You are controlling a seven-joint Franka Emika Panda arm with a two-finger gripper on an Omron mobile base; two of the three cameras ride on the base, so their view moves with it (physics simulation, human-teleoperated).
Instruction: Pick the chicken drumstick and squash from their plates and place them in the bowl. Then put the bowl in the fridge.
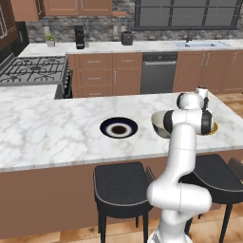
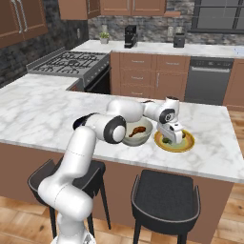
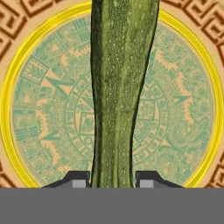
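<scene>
The pale bowl (image 2: 139, 133) on the marble counter (image 2: 43, 114) holds the chicken drumstick (image 2: 137, 129), while the black plate (image 1: 118, 127) lies bare. Just beside the bowl, the yellow-orange plate (image 2: 187, 143) carries the squash (image 3: 120, 87), a long green vegetable whose long axis runs straight away from the hand camera. The gripper (image 3: 112, 178) is lowered over it, fingers (image 3: 78, 179) narrowed against the squash's two sides.

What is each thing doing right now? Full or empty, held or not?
Squash: lying on the yellow plate, between the fingertips.
Yellow plate: holds the squash.
Black plate: empty.
Bowl: holds the drumstick.
Gripper: closing around the squash, not lifted.
</scene>
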